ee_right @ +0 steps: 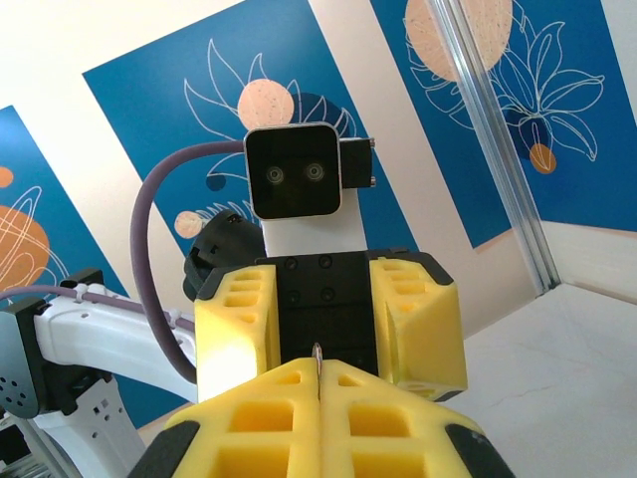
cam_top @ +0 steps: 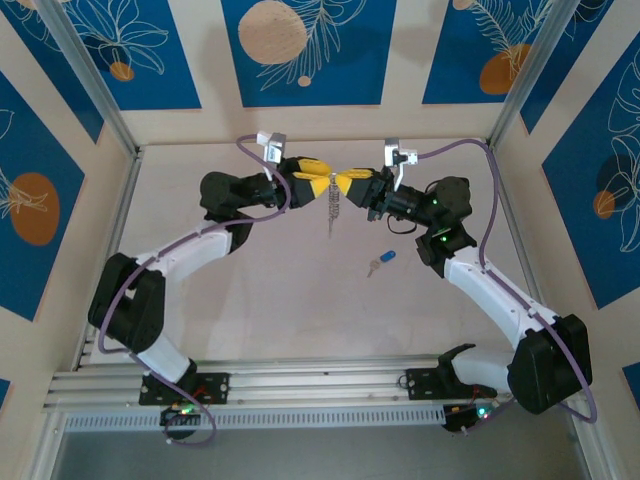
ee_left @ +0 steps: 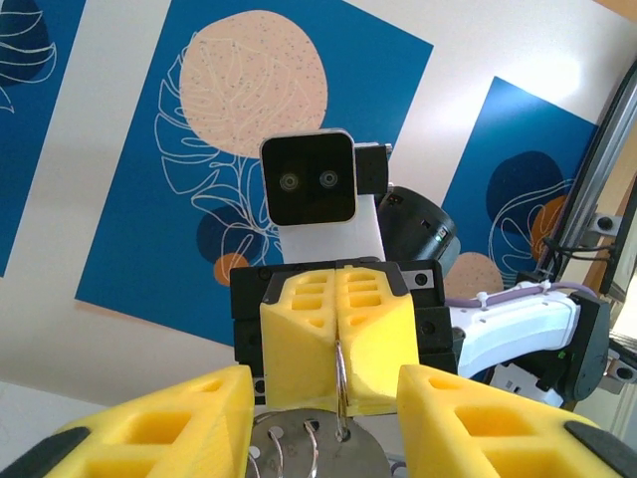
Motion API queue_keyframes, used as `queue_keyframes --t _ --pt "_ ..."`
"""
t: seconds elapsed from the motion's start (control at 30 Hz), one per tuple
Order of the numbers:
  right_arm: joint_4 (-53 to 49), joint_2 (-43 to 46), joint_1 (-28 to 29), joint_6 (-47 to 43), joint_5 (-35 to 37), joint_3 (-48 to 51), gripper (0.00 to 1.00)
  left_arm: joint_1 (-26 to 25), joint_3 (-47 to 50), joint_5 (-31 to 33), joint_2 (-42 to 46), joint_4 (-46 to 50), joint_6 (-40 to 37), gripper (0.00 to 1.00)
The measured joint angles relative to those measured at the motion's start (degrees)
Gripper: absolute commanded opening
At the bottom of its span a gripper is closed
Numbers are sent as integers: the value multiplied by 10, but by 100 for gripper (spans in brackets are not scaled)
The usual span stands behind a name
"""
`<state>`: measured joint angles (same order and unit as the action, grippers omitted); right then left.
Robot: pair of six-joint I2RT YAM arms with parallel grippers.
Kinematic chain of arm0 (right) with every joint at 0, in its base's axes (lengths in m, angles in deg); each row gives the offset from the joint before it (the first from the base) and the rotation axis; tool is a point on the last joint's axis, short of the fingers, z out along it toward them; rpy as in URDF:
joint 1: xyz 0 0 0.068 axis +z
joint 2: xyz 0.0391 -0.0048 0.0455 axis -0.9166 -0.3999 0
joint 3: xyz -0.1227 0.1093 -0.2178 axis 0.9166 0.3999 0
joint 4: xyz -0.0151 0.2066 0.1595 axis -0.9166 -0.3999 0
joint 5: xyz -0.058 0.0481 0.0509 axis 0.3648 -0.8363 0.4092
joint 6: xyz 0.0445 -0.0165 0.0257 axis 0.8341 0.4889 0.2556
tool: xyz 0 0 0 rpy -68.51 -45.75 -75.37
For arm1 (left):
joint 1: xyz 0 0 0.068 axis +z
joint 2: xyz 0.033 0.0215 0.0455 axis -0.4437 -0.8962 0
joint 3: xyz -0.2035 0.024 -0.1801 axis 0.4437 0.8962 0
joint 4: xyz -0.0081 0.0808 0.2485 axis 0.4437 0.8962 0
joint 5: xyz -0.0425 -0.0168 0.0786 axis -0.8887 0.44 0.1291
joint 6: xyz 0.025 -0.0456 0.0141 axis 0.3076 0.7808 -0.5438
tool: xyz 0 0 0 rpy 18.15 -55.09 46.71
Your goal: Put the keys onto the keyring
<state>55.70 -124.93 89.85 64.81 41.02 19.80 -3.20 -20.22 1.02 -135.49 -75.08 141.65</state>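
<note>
Both grippers meet in mid-air above the far middle of the table. The keyring [cam_top: 332, 207] hangs between them with its pale chain dangling. My left gripper [cam_top: 320, 184] is closing on the keyring's grey holed metal plate [ee_left: 317, 450], its yellow fingers [ee_left: 179, 413] set apart at the plate's two edges. My right gripper [cam_top: 347, 184] is shut on the thin wire loop [ee_left: 341, 370], whose edge pokes out between its pads [ee_right: 318, 357]. The key [cam_top: 381, 262], silver with a blue head, lies loose on the table below the right gripper, apart from both.
Blue and beige patterned walls enclose the table [cam_top: 300, 300] at the back and sides. An aluminium rail [cam_top: 320, 385] runs along the near edge by the arm bases. The right arm's purple cable [cam_top: 490, 200] loops beside its wrist.
</note>
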Motion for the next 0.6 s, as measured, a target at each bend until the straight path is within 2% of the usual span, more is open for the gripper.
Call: queue_keyframes --t 0.1,0.27,0.37,0.4,0.47,0.5,0.53,0.6 --pt "0 0 0 0 0 0 0 -1 0 -2 -2 -1 3 28" --pt "0 0 1 0 3 0 0 -4 -1 -7 -4 -6 5 2" --pt "0 0 2 0 6 0 0 -5 -3 -9 -4 -9 7 0" --pt "0 0 2 0 6 0 4 -5 -3 -9 -4 -9 8 0" --pt "-10 1 1 0 6 -1 30 -5 -3 -9 -4 -6 7 0" --pt "-21 2 -2 -2 6 -1 38 -5 -4 -12 -4 -3 5 0" --pt "-35 5 -5 -7 6 -1 44 -6 -5 -15 -4 2 3 0" --pt "-72 16 -16 -16 3 -1 49 -6 -12 -22 -4 19 -8 0"
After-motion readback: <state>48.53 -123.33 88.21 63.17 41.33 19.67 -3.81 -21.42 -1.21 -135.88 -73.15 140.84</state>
